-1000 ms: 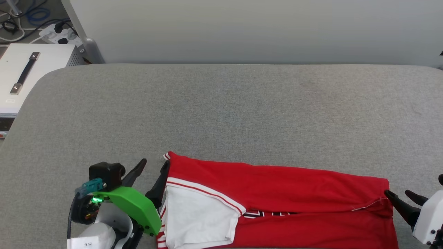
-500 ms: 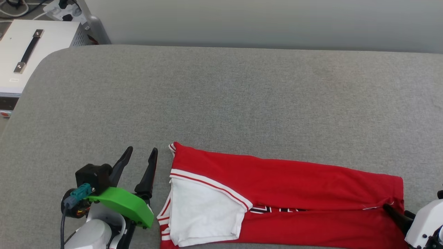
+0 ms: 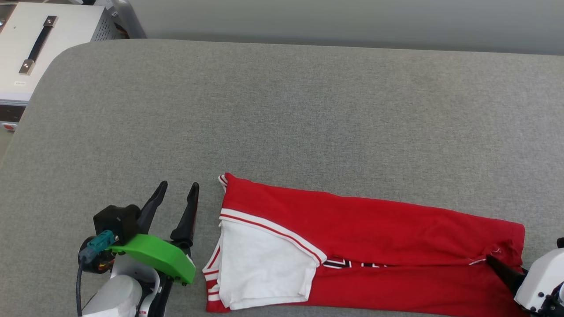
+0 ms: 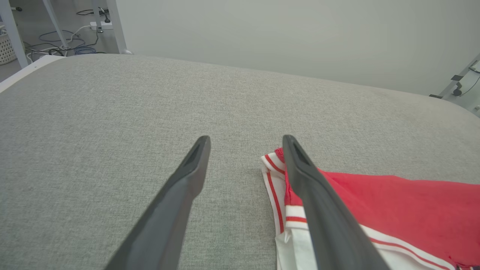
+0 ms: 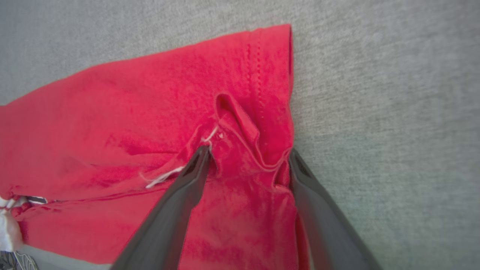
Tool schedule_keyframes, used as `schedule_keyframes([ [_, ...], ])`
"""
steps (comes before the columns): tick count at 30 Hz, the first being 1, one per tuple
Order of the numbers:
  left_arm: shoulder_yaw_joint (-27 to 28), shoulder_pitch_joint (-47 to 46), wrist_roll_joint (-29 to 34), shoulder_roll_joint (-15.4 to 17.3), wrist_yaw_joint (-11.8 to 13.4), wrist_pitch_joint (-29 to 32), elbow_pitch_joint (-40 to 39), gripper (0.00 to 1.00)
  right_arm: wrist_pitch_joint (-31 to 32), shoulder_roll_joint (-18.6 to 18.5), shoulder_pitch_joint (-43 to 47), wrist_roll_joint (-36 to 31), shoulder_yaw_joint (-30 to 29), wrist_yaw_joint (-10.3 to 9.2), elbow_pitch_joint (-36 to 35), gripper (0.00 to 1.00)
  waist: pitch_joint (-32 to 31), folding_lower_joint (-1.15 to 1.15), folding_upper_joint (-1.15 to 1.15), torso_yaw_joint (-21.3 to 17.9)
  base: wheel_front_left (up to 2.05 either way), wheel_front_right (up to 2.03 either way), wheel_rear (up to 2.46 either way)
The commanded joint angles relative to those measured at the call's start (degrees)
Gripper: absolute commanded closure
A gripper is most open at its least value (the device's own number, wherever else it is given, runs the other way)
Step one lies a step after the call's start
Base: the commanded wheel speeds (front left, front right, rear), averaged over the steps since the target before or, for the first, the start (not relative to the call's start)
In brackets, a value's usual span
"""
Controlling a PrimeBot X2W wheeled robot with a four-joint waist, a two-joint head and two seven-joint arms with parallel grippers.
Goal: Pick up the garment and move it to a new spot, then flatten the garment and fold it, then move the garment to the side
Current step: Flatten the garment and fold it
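Garment [image 3: 374,246] is lying along the near edge of the grey table [image 3: 282,110], approx 5 o'clock in head view. It's doubled lengthwise into a strip running 9-to-3, w/ the white sleeve [image 3: 264,264] showing at the 9 end & the hem at the 3 end.

Step in hand, judging by the layout, is getting set for the crosswise fold.

To do it well:
- R gripper [image 5: 248,150] is sitting w/ fingers spread, straddling a raised pucker [image 5: 240,120] in the hem corner & pinching nothing yet. It's needing to bite thru both layers, not just the pucker's top skin, or the bottom layer is likely lagging & the fold going skewed.
- L gripper [image 3: 179,184] is standing off the cloth, just beside the striped trim [image 4: 272,168] on its 9 side, fingers spread & empty. It's wanting a shift toward 3 so one finger is sliding under the shoulder edge before closing.
- Lifting both ends together, low & taut, is looking safest, since the loose sleeve is prob flopping out otherwise.

Pose:
- L forearm is sitting at 7 o'clock of head view, fingers pointing approx 12, tips well above the table.
- R arm is showing at the 4 o'clock corner, fingers pointing approx 10 across the hem & angling down w/ tips touching cloth.
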Motion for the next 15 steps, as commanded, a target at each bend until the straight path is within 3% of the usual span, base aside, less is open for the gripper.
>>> schedule_keyframes([
  [1,0.4,-0.7,0.7,-0.3,-0.4,-0.3,0.4,0.00,1.3,3.1,0.8,0.9,2.6,0.16,1.9,0.13,0.0,0.00,0.00,-0.1,0.00,0.00,0.00],
  [2,0.5,-0.6,0.9,-0.4,-0.6,-0.3,0.6,0.00,1.2,3.1,0.7,1.0,2.8,0.16,2.1,0.59,0.0,0.00,0.00,-0.1,0.00,0.00,0.00],
  [3,0.6,-0.6,0.9,-0.5,-0.7,-0.3,0.7,0.00,1.1,3.1,0.6,0.9,2.9,0.16,2.1,0.75,-0.1,0.00,0.00,-0.1,0.00,0.00,0.00],
  [4,0.8,-0.6,1.1,-0.6,-0.9,-0.3,0.9,0.00,0.5,3.0,0.5,0.9,3.1,0.16,2.1,1.00,-0.1,0.00,0.00,-0.2,0.00,0.00,0.00],
  [15,1.7,0.0,1.6,-1.1,-1.7,-0.3,2.0,0.00,-6.5,-0.6,0.3,1.3,2.7,0.16,1.8,1.00,-1.8,0.00,0.00,-0.9,0.00,0.00,0.00],
])
